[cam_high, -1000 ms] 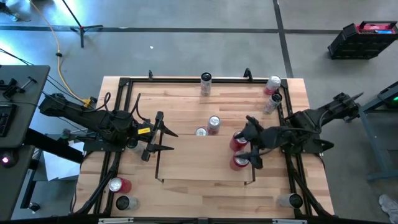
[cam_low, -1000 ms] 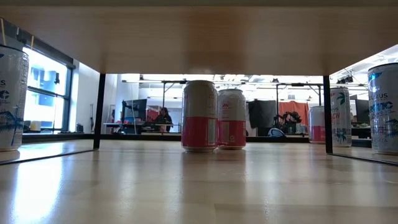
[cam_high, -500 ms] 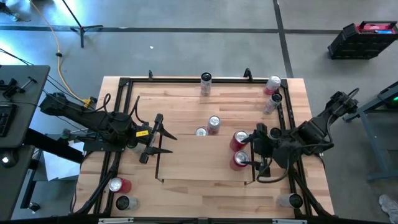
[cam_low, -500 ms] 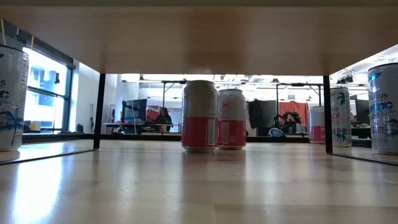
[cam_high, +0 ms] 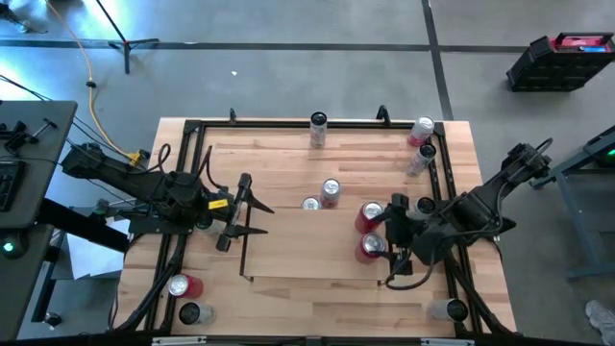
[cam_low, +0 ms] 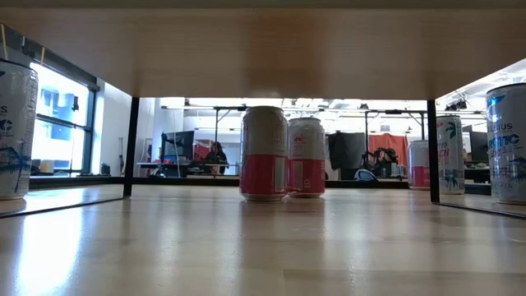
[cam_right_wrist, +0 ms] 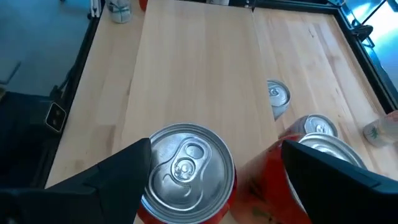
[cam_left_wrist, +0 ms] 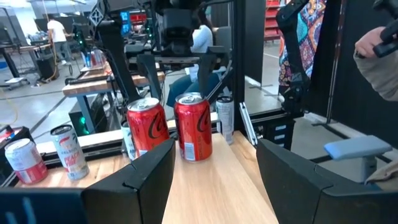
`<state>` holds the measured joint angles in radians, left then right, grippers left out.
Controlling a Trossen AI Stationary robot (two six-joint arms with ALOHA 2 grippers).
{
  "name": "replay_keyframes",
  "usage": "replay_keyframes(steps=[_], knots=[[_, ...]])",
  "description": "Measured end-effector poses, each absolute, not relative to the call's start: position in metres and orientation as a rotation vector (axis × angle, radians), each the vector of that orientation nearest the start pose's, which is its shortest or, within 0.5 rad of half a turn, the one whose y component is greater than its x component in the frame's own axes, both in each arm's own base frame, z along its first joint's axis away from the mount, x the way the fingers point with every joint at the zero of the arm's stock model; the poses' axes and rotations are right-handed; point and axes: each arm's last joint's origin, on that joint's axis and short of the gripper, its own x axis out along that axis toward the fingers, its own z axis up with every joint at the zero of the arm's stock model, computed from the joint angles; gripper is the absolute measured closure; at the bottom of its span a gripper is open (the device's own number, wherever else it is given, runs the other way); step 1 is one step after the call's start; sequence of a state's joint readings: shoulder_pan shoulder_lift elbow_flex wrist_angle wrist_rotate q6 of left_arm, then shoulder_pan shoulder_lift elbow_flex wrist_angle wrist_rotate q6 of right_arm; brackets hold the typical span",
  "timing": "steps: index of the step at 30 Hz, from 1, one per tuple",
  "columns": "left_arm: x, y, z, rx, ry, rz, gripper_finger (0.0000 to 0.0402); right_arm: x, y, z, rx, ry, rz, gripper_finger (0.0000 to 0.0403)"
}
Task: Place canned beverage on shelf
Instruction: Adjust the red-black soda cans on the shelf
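Two red cans stand upright side by side on the light-wood shelf (cam_high: 307, 252), at its right end: one nearer the far edge (cam_high: 370, 215), one nearer the front (cam_high: 371, 247). My right gripper (cam_high: 389, 240) hovers over them, open and tilted down. In the right wrist view the front can's top (cam_right_wrist: 186, 163) lies between its fingers and the other can (cam_right_wrist: 314, 149) sits behind one finger. I see no touch. My left gripper (cam_high: 261, 217) stands open and level at the shelf's left end, facing both cans (cam_left_wrist: 169, 127), with nothing between its fingers.
Two more cans (cam_high: 330, 190) stand on the table at the middle of the shelf's far edge, one partly under it, and show as pink-and-white cans (cam_low: 283, 154) in the low view. Others stand at the far edge (cam_high: 318, 128), far right corner (cam_high: 420, 135), near left corner (cam_high: 183, 286) and near right (cam_high: 450, 309). Black rails (cam_high: 437, 192) edge the table.
My right gripper has swung toward the table's near edge and sunk a little, rolling and tipping farther down, and now sits over the front red can. It has stayed open. Both red cans stand where they were.
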<state>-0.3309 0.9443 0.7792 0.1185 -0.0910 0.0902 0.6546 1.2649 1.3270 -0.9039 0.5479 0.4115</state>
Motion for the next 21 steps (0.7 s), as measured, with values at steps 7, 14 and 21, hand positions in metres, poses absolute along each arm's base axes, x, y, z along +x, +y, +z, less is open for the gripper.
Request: replay_keyframes(steps=[7,14,21], knots=[[0.2025,-0.0668,0.3317,0.100,0.035,-0.242,0.0186,0.2007,0.1334,0.3614,-0.110,0.683,-0.091,0.0059],[0.2025,-0.0668,0.3317,0.099,0.036,-0.242,0.0186,0.2004,0.1331,0.3613,-0.121,0.685,-0.091,0.0059],[0.2025,-0.0668,0.3316,0.099,0.036,-0.242,0.0186,0.1999,0.1321,0.3612,-0.133,0.683,-0.109,0.0059]])
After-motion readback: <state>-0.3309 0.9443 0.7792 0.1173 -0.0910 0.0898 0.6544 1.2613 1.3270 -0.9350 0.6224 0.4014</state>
